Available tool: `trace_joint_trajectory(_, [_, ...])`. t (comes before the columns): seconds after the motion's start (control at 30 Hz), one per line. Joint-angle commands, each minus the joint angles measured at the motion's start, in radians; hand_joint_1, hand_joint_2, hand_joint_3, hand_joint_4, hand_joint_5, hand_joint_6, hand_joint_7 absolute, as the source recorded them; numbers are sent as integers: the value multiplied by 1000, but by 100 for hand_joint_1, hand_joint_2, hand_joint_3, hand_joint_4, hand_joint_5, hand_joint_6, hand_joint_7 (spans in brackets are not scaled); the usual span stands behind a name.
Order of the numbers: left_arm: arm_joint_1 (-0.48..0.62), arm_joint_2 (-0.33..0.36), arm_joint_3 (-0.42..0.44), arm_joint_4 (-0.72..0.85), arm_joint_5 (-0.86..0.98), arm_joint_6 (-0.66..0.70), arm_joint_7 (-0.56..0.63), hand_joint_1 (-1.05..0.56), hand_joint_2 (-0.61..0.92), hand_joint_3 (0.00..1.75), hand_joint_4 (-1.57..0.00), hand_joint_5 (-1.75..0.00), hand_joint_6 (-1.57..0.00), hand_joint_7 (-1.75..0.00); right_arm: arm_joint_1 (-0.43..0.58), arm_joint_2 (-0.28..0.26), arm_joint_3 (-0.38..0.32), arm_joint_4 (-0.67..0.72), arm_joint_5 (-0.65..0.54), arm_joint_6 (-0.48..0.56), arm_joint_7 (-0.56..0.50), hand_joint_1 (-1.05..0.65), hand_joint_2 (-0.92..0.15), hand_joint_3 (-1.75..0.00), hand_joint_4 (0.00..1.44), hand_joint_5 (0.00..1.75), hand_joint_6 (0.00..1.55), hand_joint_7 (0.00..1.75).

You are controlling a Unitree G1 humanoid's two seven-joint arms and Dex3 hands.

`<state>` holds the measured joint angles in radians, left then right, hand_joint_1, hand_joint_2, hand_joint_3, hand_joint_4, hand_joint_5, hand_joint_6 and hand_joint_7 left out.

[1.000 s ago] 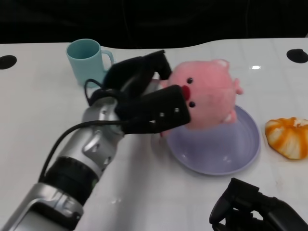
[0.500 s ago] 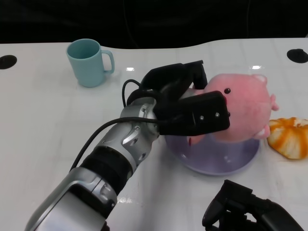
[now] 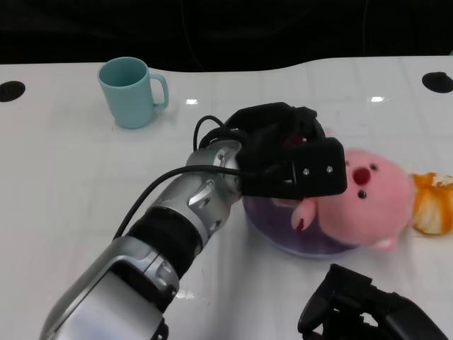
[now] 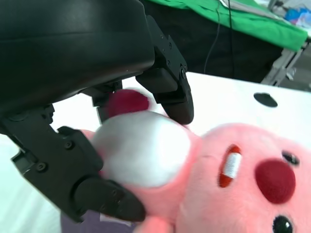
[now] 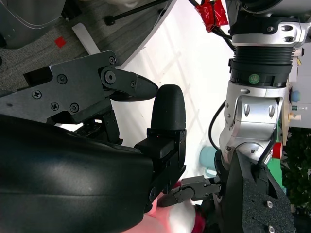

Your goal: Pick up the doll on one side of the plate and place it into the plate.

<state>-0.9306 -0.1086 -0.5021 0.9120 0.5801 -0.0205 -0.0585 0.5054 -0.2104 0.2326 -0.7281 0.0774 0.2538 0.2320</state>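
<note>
Left robot hand [image 3: 290,159] w/ pink doll [image 3: 364,198] has moved right across the table, from the plate's [image 3: 279,237] left rim to over it. Doll was upright above the plate edge; now lower, tipped on its side, face up, lying over the plate's right part, touching the orange toy [image 3: 433,205].

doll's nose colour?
Dark red on the pink doll; clearest in the left wrist view.

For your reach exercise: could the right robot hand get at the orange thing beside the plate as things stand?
Probably yes: the right robot hand holds nothing, and bare table lies between it and the orange thing, though the doll crowds one side.
</note>
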Motion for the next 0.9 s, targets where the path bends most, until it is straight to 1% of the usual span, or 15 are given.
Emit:
trace_joint_trajectory(0.03, [-16, 40, -29, -43, 27, 4, -48, -63, 92, 23, -10, -60, -31, -1, 4, -11, -14, -13, 13, 10, 3, -21, -87, -64, 64, 175, 41, 169])
trace_joint_trajectory(0.1, [-16, 55, -46, -62, 41, 18, -87, -69, 92, 26, -2, -50, -26, -1, 4, -12, -20, -8, 16, 5, 6, -21, -87, -64, 63, 175, 41, 169])
trace_joint_trajectory(0.2, [-11, 80, -63, -111, 56, 45, -150, -76, 92, 29, 0, -32, -21, 0, 3, -12, -28, -2, 21, -4, 10, -22, -87, -64, 63, 175, 41, 169])
trace_joint_trajectory(0.3, [1, 118, -81, -173, 80, 47, -179, -80, 92, 31, 0, -26, -19, 0, 3, -12, -35, 1, 25, -9, 13, -22, -87, -64, 64, 175, 42, 169])
trace_joint_trajectory(0.37, [10, 135, -86, -202, 89, 48, -186, -82, 92, 31, 0, -24, -18, 0, 4, -11, -39, 3, 26, -10, 16, -22, -87, -64, 64, 175, 42, 168])
trace_joint_trajectory(0.6, [65, 214, -54, -376, 70, 95, -260, -82, 92, 29, 0, -15, -13, 0, 2, -11, -55, 10, 33, -12, 28, -22, -86, -64, 64, 175, 41, 168])
trace_joint_trajectory(0.73, [124, 250, -6, -475, 24, 104, -293, -81, 92, 27, 0, -14, -12, 0, 0, -11, -60, 22, 36, -25, 32, -21, -87, -65, 63, 175, 41, 168])
trace_joint_trajectory(0.9, [218, 293, 54, -599, -39, 90, -303, -80, 92, 24, -3, -20, -14, -2, -2, -14, -62, 26, 34, -28, 33, -22, -86, -64, 64, 175, 41, 168])
